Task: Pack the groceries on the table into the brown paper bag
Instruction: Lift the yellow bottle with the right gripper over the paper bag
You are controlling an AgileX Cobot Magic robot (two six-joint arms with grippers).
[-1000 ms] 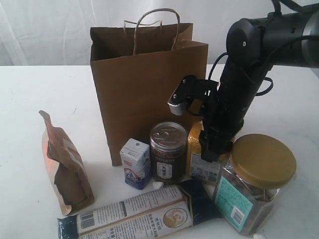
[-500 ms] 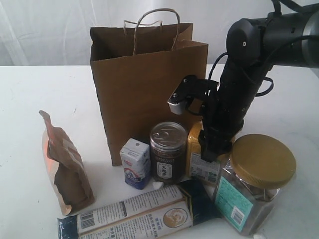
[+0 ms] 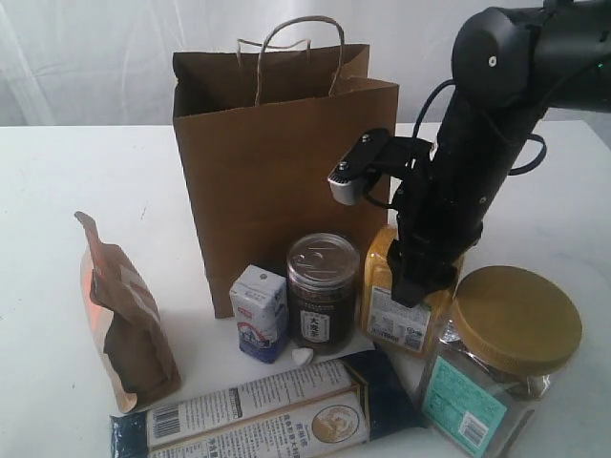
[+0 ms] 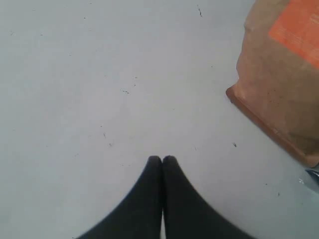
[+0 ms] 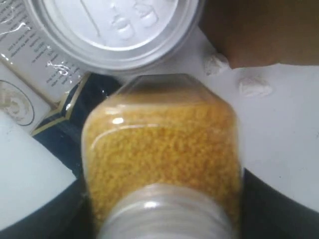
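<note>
Our right fingers (image 3: 410,281) gripping the yellow-grain bottle (image 3: 385,286), perhaps off the counter (image 3: 57,172), dark pull-tab jar (image 3: 323,291) and gold-lidded jar (image 3: 501,353) crowding it, brown paper bag (image 3: 277,181) behind, our left fingers (image 4: 149,179) pressed together, empty

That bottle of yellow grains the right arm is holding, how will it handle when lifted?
The yellow-grain bottle looks filled nearly to its neck, so probably heavy for its size. Its clear wall looks smooth and rounded, so it may slip or swivel in the right gripper. Loose grains may shift if tilted.
</note>
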